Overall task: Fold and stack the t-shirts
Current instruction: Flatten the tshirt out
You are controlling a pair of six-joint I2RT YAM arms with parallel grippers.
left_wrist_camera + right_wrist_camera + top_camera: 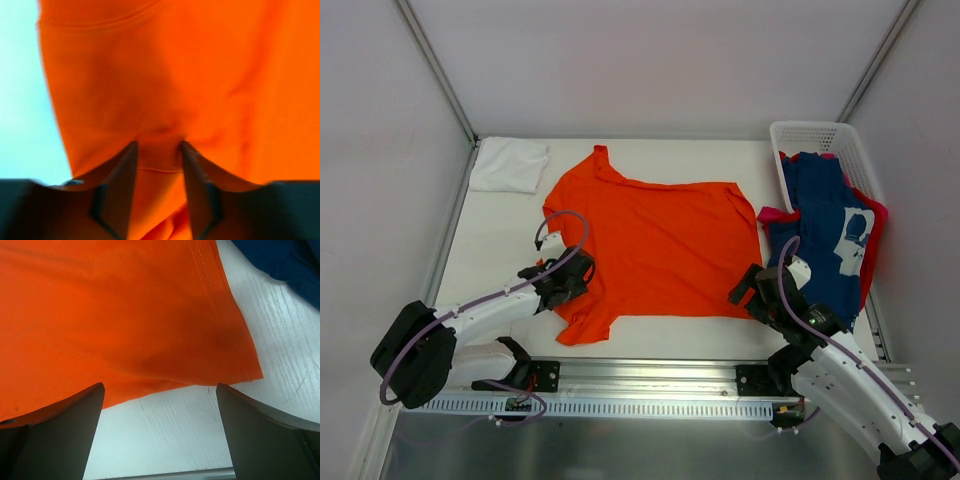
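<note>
The bright orange t-shirt [650,245] lies spread flat in the middle of the table. My left gripper [578,275] rests on its near-left sleeve. In the left wrist view, its jaws [157,145] stand partway closed astride a ridge of orange cloth [175,75]; whether they pinch it is unclear. My right gripper [745,285] sits low at the shirt's near-right corner. It is wide open [160,390] over bare table, with the hem corner [240,365] just beyond its fingertips. A folded white t-shirt [508,163] lies at the back left. The navy t-shirt [830,230] drapes over a pink-red one [875,215].
A white lattice basket [820,135] stands at the back right, with the navy and pink-red shirts spilling from it toward my right arm. Grey walls close in the table on the left, back and right. A metal rail [650,375] runs along the near edge.
</note>
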